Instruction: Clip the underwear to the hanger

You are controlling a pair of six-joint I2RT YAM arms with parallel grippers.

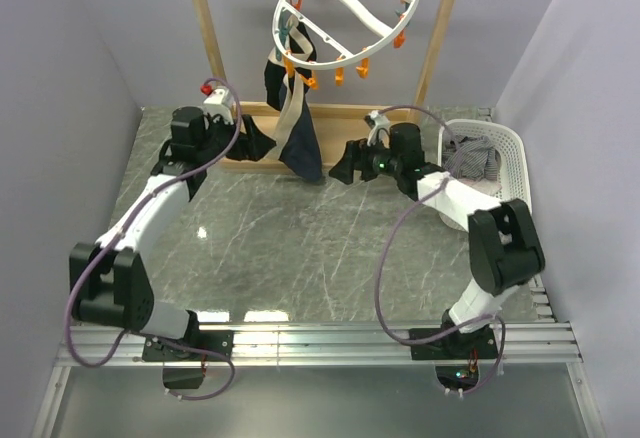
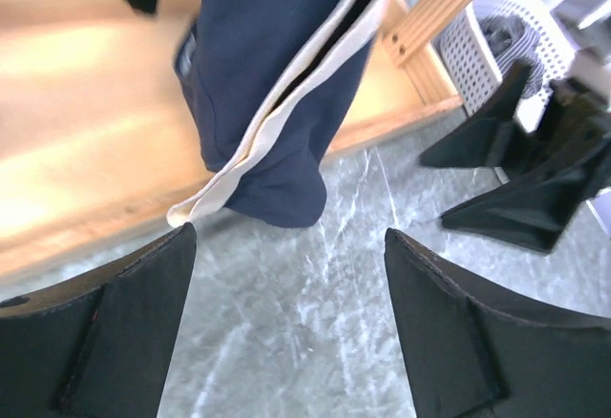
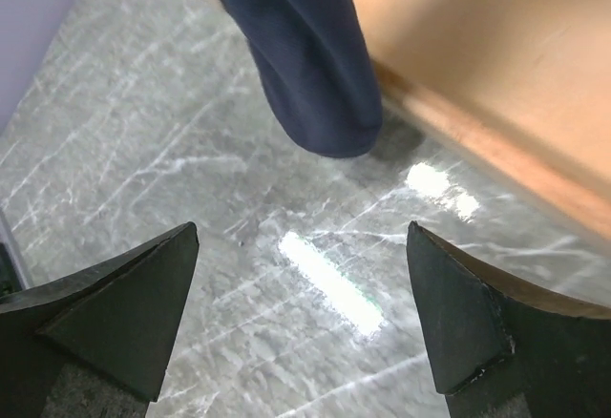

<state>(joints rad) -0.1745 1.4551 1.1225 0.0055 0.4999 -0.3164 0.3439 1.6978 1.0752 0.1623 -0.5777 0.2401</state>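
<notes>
The navy underwear (image 1: 300,143) with a cream waistband hangs from orange clips on the white round hanger (image 1: 350,8), its lower end near the table. It shows in the left wrist view (image 2: 277,84) and the right wrist view (image 3: 305,55). A smaller black garment (image 1: 272,78) hangs beside it. My left gripper (image 1: 258,141) is open and empty, just left of the underwear. My right gripper (image 1: 340,166) is open and empty, just right of it. Both sets of fingers (image 2: 458,323) (image 3: 477,323) are spread wide over the marble table.
The wooden rack frame (image 1: 215,28) and its base board (image 1: 340,110) stand at the back. A white basket (image 1: 500,158) holding a grey striped cloth (image 1: 472,158) sits at the right. Purple walls close in both sides.
</notes>
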